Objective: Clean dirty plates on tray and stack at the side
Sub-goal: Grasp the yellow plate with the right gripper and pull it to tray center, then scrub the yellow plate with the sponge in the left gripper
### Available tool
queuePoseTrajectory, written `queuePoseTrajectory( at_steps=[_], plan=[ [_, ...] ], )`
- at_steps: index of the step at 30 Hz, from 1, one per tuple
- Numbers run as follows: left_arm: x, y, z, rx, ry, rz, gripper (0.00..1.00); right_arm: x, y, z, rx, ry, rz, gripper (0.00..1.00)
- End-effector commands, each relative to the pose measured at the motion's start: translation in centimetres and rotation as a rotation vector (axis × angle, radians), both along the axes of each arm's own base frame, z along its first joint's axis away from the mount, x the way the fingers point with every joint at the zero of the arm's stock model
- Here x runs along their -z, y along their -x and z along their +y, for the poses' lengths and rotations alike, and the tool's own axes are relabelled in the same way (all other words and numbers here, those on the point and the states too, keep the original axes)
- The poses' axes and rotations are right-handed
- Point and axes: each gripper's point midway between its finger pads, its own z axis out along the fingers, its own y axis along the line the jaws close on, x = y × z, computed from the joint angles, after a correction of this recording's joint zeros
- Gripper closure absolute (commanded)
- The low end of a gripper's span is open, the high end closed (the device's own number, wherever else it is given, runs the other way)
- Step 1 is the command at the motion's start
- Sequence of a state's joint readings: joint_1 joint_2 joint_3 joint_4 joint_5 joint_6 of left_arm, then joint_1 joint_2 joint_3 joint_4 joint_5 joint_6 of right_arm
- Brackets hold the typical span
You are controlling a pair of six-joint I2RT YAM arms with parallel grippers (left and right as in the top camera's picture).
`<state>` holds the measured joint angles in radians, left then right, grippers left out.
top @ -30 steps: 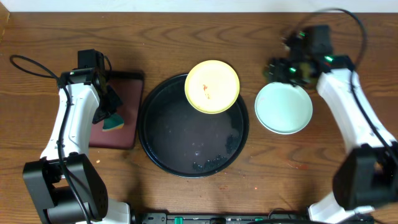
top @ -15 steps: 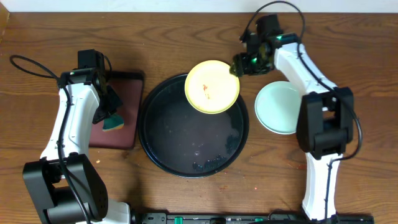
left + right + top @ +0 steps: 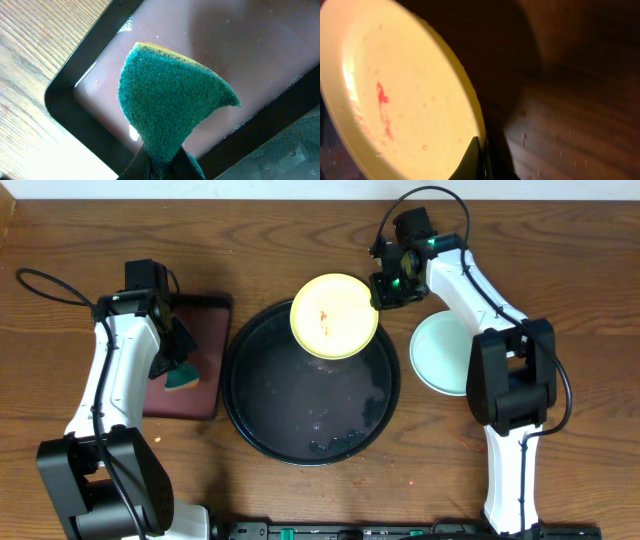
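A pale yellow plate (image 3: 334, 316) with a red smear (image 3: 382, 107) lies over the far rim of the round black tray (image 3: 290, 405). My right gripper (image 3: 378, 294) is shut on this plate's right rim; in the right wrist view the fingers (image 3: 481, 160) pinch the edge of the yellow plate (image 3: 395, 90). A pale blue-green plate (image 3: 445, 355) rests on the table to the right of the tray. My left gripper (image 3: 165, 167) is shut on a green sponge (image 3: 170, 105), held over the maroon tray (image 3: 225, 50).
The maroon rectangular tray (image 3: 195, 330) sits left of the black tray, with the sponge (image 3: 182, 379) above it. Soapy water and foam (image 3: 345, 435) lie in the maroon tray. A black cable (image 3: 50, 285) loops at the far left.
My right arm swung left from above the blue-green plate to the yellow plate's rim and shut on it. The yellow plate shifted slightly left. The left arm stayed still.
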<state>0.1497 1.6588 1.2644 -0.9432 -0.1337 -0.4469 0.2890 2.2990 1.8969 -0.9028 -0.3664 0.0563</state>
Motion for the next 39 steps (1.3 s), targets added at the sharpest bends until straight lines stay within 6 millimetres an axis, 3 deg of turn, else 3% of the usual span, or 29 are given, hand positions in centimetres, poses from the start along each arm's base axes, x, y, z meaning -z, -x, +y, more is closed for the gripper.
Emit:
queuePoseTrajectory(
  at_steps=[1,5,10,16,22,26,34,39],
  plan=[
    [0.2,0.3,0.1,0.007,-0.004,0.014,0.93,-5.1,0.8,1.1,0.027,-0.005,-0.043,0.99],
    [0.1,0.3,0.1,0.007,-0.004,0.014,0.92,-4.2,4.4,1.6,0.106,0.073,0.106,0.99],
    [-0.3,-0.1,-0.3,0.061,0.012,-0.004,0.93,-1.8,8.9,3.8,0.109,0.124,0.236,0.99],
    [-3.6,-0.3,-1.9,0.119,0.074,-0.126,0.93,1.1,11.5,6.0,0.106,0.141,0.274,0.99],
    [-5.8,-0.5,-4.7,0.184,0.138,-0.208,0.92,3.3,13.0,6.3,0.106,0.146,0.3,0.99],
    [-4.8,-0.8,-7.7,0.265,0.161,-0.181,0.93,4.0,13.7,6.3,0.1,0.134,0.323,0.99],
    [-0.4,-1.1,-15.3,0.463,0.19,-0.118,0.93,4.1,13.8,6.4,0.099,0.131,0.323,0.99],
    [2.8,-0.8,-17.5,0.496,0.187,-0.031,0.93,4.1,13.8,6.4,0.095,0.132,0.322,0.99]
  ],
)
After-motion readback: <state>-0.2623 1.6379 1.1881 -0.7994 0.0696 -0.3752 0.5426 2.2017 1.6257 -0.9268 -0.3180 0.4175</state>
